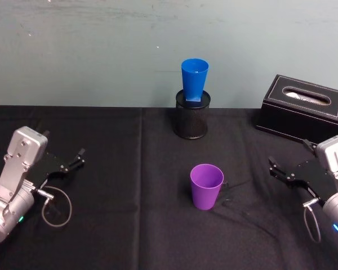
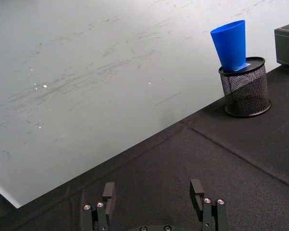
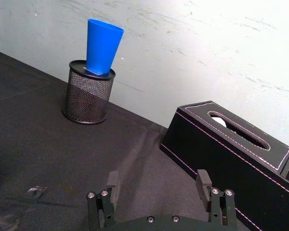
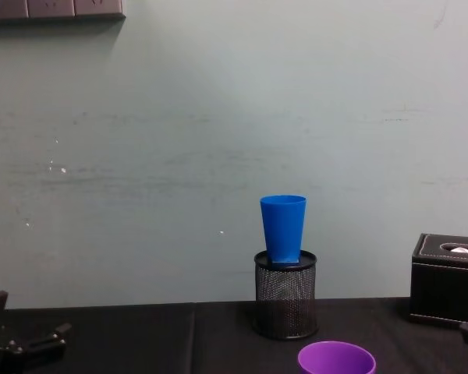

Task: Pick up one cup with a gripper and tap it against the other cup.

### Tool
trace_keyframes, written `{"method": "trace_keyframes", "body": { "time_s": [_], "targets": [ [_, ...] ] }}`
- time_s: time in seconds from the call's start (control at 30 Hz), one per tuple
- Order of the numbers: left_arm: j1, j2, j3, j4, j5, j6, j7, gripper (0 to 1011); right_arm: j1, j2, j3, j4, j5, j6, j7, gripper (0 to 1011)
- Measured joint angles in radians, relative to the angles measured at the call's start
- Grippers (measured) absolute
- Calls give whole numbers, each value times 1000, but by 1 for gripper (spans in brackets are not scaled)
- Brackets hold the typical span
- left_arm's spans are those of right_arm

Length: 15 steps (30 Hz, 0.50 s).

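Nothing of the task is done yet. The purple tapered plastic tumbler (image 1: 207,186) stands upright and untouched on the black cloth-covered table (image 1: 129,225), near the middle of the head view. At its 12 o'clock, well apart and close to the wall, the bright blue tapered plastic tumbler (image 1: 194,80) sits upright with its base on the flat closed top of the black wire-mesh pen pot (image 1: 192,116). It rests on the solid top rather than inside.

The left gripper (image 1: 73,161) hangs low over the table at the purple tumbler's 9 o'clock, well apart from it. Its jaws are released and hold nothing, as its wrist view shows. The right gripper (image 1: 289,155) sits at the 3 o'clock side, somewhat nearer but not touching, with its jaws likewise spread and bare. A black leather tissue box (image 1: 304,107) lies beyond it at about 2 o'clock.

Everything remains: reaching the purple tumbler, closing on it, lifting it, carrying it toward 12 o'clock and tapping it against the blue one.
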Motion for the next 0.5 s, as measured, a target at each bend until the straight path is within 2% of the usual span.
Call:
{"method": "trace_keyframes", "body": {
  "time_s": [0.5],
  "targets": [
    [0, 0, 0, 0, 0, 0, 0, 1012, 0, 0, 0, 0, 0, 0, 0, 1004]
  ]
}}
